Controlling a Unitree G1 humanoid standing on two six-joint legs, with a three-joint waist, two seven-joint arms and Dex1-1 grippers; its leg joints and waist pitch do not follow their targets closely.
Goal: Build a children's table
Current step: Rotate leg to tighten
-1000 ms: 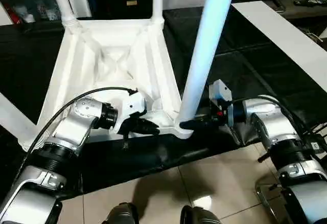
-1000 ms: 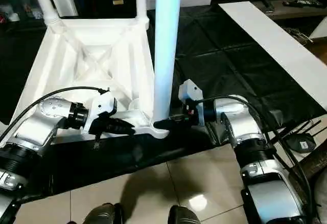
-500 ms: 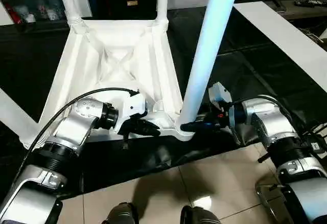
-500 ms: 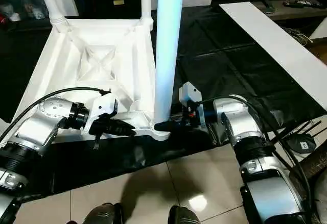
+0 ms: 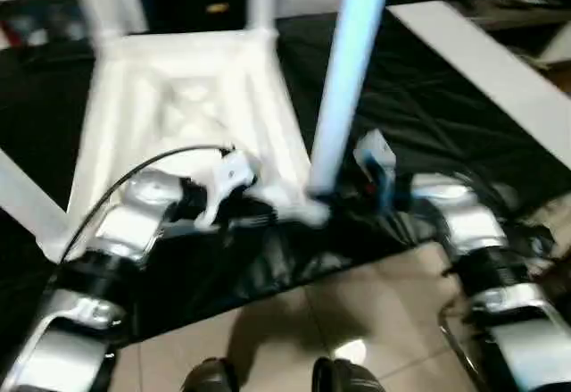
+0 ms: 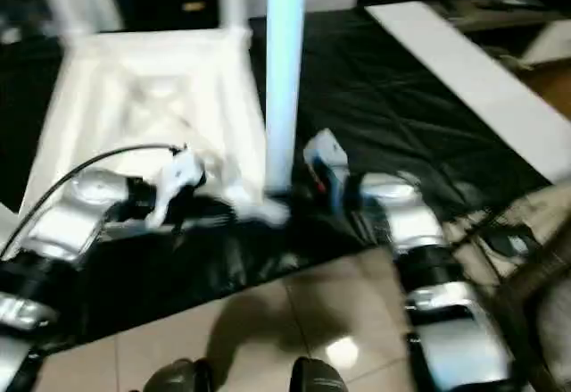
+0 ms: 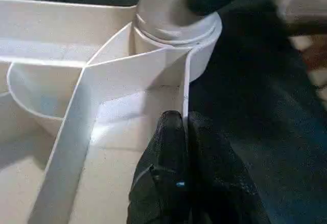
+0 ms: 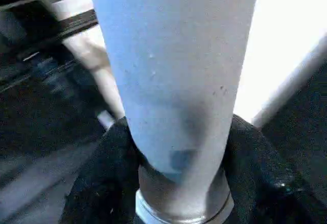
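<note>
Since the earlier frame our head camera has swung, so the whole picture has slid and smeared, while the table itself has shifted and begun to turn on the worktop [image 5: 419, 115]. Our right gripper [image 8: 176, 183] has closed in from a wider spread onto the near leg [image 5: 343, 79].

We see the white table [image 5: 187, 115] lying upside down in the upper left and centre of the head views, its ribbed underside facing up on the black sheet. Two legs rise from its far corners at the top edge of the frame, and another leg [image 5: 27, 200] slants out at the left edge. The near leg stands upright in the corner socket [image 7: 176, 32] closest to us, just right of centre.

Our left gripper [image 7: 184, 132] reaches in from the lower left of the head view. Its fingers [image 7: 166, 147] are pressed together on the thin side wall of the table top, right beside that corner socket, with the wall running between them.

Our right gripper comes in from the right and holds the near leg low down, just above the socket collar. Its black fingers [image 8: 102, 173] sit one on each side of the round shaft and touch it.

A long white board [image 5: 486, 62] lies across the worktop at the upper right, well apart from the table.
</note>
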